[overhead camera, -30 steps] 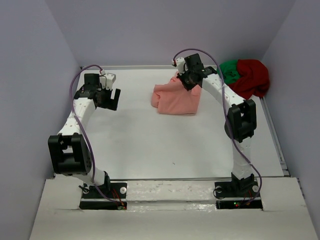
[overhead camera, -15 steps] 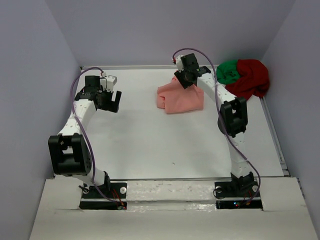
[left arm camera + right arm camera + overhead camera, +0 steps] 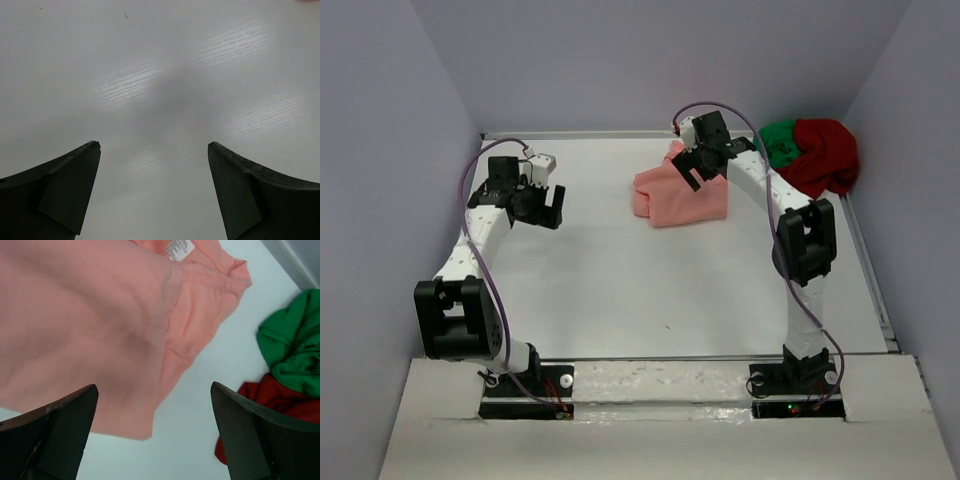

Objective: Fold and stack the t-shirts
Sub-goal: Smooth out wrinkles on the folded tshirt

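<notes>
Your left jaws stand wide open over the white surface. Farther back, your right jaws hang open, gripping nothing, just above the folded-over salmon-pink cloth t-shirt. The crumpled green t-shirt and dark red t-shirt touch in the far right corner.

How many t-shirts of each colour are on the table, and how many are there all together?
salmon-pink t-shirt: 1
green t-shirt: 1
dark red t-shirt: 1
Total: 3
</notes>
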Controlling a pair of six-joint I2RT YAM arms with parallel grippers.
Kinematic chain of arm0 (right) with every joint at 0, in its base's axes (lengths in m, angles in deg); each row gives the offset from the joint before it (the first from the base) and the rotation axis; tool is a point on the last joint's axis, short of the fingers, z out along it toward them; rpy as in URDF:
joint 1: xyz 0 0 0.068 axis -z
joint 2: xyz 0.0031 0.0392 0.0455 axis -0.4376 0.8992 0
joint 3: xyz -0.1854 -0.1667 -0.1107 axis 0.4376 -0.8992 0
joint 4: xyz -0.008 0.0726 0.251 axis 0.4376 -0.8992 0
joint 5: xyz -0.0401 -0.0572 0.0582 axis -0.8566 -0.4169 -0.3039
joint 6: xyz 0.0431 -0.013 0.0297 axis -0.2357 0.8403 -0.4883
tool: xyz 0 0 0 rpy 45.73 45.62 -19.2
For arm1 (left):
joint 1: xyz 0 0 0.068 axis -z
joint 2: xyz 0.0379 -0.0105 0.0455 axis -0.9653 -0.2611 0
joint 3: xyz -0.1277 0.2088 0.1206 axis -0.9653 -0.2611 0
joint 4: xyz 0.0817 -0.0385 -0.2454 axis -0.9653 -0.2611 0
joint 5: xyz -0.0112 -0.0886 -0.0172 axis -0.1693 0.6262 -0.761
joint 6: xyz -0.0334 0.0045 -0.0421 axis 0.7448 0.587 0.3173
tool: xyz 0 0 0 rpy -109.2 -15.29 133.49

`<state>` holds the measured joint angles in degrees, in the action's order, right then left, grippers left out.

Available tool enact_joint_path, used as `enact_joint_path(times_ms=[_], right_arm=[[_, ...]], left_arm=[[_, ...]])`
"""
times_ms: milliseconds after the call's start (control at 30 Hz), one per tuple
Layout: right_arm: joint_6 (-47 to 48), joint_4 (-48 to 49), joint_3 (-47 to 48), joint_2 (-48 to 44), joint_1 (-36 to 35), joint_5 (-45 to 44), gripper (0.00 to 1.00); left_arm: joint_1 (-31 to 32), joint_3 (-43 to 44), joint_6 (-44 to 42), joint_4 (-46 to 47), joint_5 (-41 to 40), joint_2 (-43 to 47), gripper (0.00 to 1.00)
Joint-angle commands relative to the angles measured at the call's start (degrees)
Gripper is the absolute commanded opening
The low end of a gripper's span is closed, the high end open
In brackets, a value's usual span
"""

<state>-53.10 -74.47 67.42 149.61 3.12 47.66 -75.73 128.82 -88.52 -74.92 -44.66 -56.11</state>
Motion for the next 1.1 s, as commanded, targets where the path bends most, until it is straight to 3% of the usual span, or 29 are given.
enact_joint_path(times_ms=[0,100,233,433,667,1067], right_arm=[[2.69,3.24,-6.03,-9.49,0.15,-4.12,1.0],[5.68,7.27,-11.57,-13.17,0.15,-8.26,1.0],[7.09,4.75,-13.08,-17.14,0.15,2.67,1.0],[8.76,-3.53,-10.35,-14.86,0.15,12.37,0.99],[10.43,-3.7,-11.4,-10.82,0.15,7.11,1.0],[9.99,3.41,-19.05,-13.54,3.93,0.61,1.0]], left_arm=[[0.51,-0.08,0.46,0.93,5.74,0.15,0.99],[3.93,2.8,0.28,-0.12,4.52,-3.45,0.99],[9.55,5.98,0.02,-1.09,3.2,-8.81,0.99],[14.39,10.2,-0.77,-2.76,3.98,-14.88,0.99],[16.42,20.47,-0.42,-8.03,8.71,-25.51,0.99],[17.3,35.33,-1.83,-12.25,22.43,-38.52,0.99]])
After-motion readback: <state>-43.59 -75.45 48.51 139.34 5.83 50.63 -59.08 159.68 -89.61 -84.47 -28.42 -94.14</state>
